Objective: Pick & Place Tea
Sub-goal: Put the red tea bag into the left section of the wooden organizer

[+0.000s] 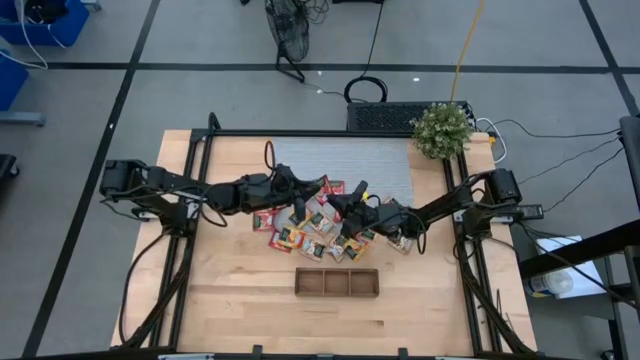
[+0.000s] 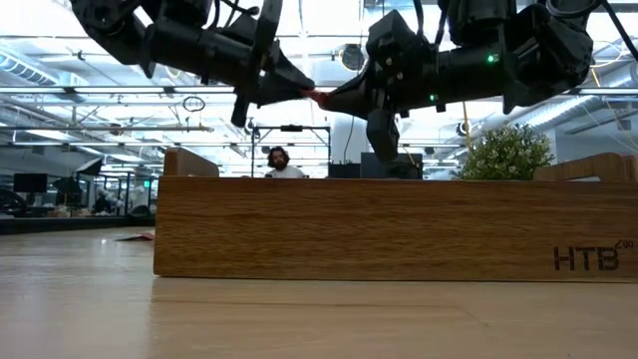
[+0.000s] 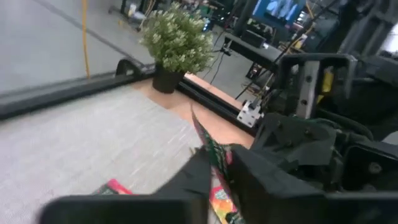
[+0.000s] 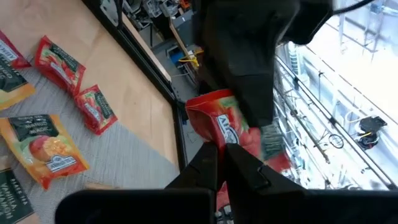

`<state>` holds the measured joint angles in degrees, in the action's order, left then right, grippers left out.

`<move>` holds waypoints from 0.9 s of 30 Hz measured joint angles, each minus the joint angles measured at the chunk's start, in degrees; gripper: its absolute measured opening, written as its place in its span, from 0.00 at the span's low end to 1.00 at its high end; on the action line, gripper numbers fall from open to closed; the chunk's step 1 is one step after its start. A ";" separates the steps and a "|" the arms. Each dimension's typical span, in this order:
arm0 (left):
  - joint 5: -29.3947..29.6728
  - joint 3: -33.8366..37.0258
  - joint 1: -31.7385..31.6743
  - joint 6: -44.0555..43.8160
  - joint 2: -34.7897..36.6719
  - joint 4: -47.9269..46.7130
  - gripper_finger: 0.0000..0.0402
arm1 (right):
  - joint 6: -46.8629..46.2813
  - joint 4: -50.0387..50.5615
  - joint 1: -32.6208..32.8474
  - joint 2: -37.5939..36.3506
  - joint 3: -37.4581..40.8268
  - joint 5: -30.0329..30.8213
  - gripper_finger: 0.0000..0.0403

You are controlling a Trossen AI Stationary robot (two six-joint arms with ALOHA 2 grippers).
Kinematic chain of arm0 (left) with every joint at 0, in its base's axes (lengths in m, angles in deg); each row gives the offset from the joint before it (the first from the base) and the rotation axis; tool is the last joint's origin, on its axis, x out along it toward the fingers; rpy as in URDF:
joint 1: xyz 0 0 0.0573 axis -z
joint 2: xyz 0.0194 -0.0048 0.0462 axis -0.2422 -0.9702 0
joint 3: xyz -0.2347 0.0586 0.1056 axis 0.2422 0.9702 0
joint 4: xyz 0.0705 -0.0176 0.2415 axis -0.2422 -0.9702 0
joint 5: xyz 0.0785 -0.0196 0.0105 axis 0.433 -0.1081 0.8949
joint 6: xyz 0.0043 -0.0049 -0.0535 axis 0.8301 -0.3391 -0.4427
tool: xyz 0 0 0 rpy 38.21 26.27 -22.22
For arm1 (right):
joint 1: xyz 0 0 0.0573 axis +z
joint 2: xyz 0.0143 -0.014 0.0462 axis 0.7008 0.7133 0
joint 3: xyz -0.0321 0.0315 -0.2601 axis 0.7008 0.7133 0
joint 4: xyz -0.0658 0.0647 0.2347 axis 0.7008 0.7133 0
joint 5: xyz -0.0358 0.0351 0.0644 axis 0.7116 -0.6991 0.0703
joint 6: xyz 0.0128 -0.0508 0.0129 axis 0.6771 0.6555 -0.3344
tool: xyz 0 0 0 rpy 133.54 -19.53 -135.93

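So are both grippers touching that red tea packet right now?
Touching. Low view shows left gripper and right gripper meeting on the red tea packet; both wrist views show fingers clamping it.

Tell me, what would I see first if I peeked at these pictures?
Two dark robot arms meet in the air above the table's middle, both pinching one red, flat tea packet: the left tool and the right tool touch tip to tip. Below them lies a heap of red and orange-yellow square packets by a grey mat. Nearer the front edge sits a long brown wooden tray, its three compartments empty.
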<state>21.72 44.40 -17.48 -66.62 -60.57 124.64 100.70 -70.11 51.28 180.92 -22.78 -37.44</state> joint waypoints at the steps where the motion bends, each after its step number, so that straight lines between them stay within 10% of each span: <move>1: -0.05 0.00 0.00 1.85 0.00 0.57 0.05 | -0.46 0.26 0.02 0.00 -0.02 0.00 0.01; 20: -0.53 -0.11 11.02 45.59 11.58 -13.72 0.01 | -34.38 11.71 0.06 -0.78 0.07 -0.10 0.25; 27: -0.83 0.06 18.09 39.81 12.45 -23.28 0.01 | -38.47 21.38 0.02 -10.40 0.15 -0.22 0.34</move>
<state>20.89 44.47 0.61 -26.80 -48.12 101.36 62.23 -48.73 51.30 170.52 -22.62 -37.66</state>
